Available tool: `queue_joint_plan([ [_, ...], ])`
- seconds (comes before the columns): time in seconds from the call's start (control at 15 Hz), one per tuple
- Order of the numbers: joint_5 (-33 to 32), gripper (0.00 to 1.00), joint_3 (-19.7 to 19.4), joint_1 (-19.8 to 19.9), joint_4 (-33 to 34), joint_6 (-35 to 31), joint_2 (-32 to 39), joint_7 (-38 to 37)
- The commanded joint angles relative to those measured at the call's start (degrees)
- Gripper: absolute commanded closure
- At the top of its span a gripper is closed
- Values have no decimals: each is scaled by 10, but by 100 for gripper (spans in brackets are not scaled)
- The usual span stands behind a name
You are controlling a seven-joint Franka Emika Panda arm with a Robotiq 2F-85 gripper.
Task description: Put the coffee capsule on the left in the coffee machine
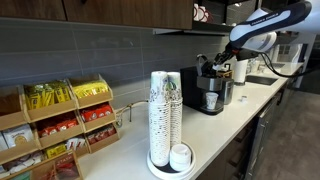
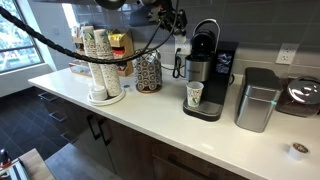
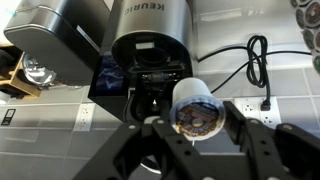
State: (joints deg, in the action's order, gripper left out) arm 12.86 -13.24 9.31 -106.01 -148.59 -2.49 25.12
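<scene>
In the wrist view, the coffee capsule (image 3: 196,108) is seen clamped in the narrowed pincer (image 3: 198,127) at lower centre, just below the coffee machine (image 3: 150,35) filling the upper centre.

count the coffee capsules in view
Many: one coffee capsule held in the pincer, another capsule loose on the counter, the rest in the capsule rack; more may be hidden.

— We see a black coffee machine (image 2: 203,62) with a silver-grey front.
— And our coffee capsule (image 3: 195,105) is white-sided, its top dark and speckled. The paper cups (image 1: 165,105) show white with green print.
</scene>
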Motion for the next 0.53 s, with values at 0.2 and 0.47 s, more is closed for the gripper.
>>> queue_joint_plan([
  [0.2, 61, 71, 1, 33, 86, 13, 83, 73],
  [0.47, 70, 71, 12, 63, 116, 24, 113, 105],
])
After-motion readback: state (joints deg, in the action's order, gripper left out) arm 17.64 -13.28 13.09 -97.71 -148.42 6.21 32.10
